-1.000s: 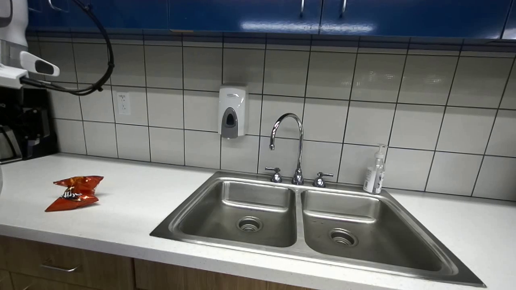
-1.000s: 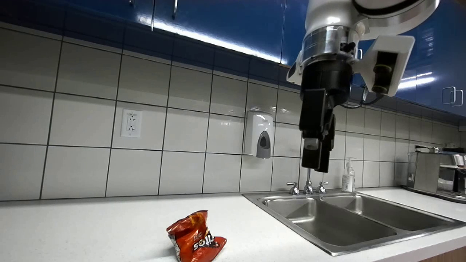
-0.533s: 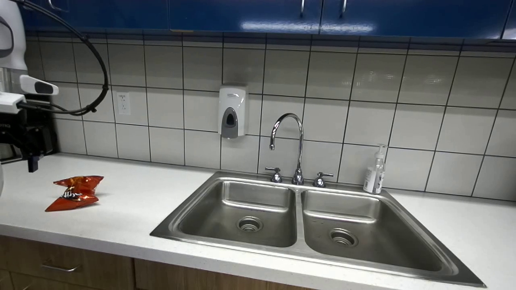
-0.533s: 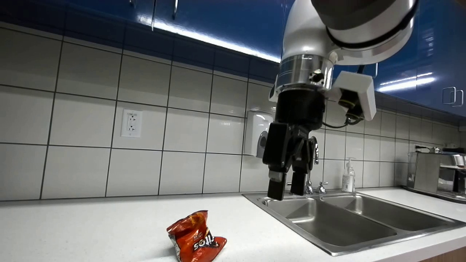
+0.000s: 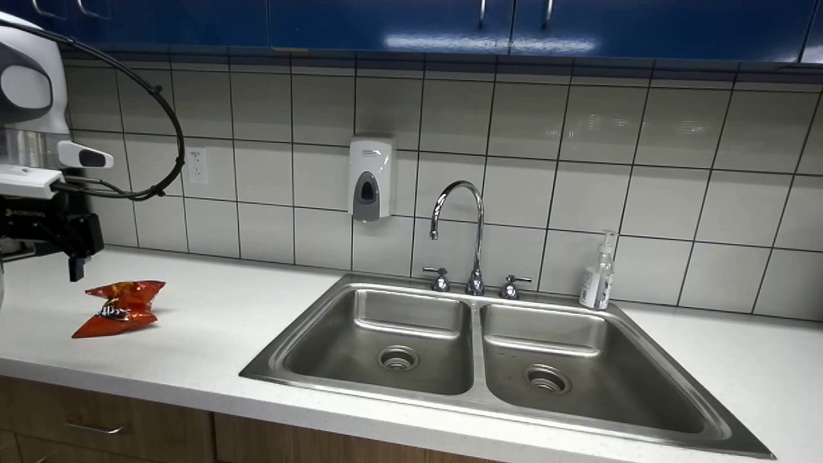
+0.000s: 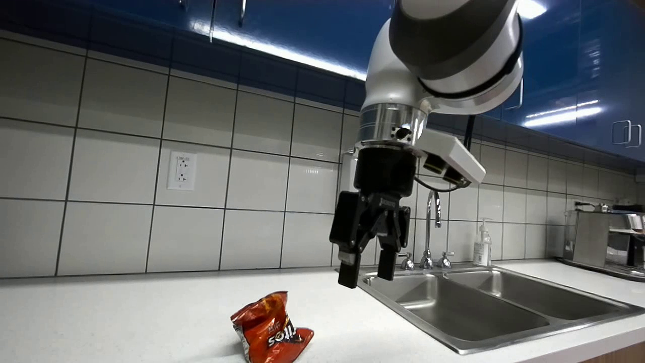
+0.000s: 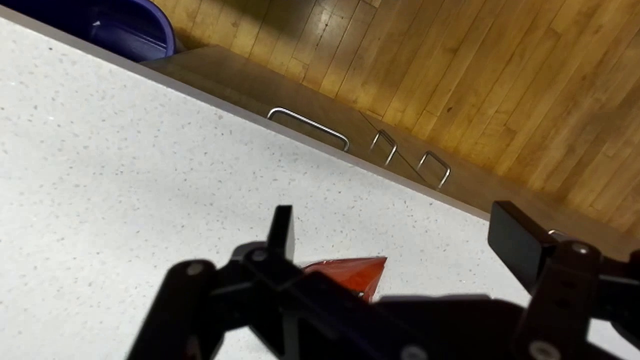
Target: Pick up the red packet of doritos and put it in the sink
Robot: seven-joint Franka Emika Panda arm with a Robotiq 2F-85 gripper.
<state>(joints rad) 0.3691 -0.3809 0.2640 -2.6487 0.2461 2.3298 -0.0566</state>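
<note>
With a wide, empty pincer [image 6: 368, 272], hangs lower and nearer the red packet [image 6: 272, 327] than a second ago. Probably means lining up a grasp; must yet descend to the packet lying untouched on the bench [image 6: 151, 312], well apart from the sink [image 5: 479, 376].

On the red snack bag [image 6: 270, 328], the white letters "itos" can be read upside down in an exterior view. "ROBOTIQ" is printed on the black gripper [image 6: 368, 272]. The print on the wall dispenser [image 5: 371, 173] and the pump bottle [image 5: 596, 283] farther right is too small to be read.
</note>
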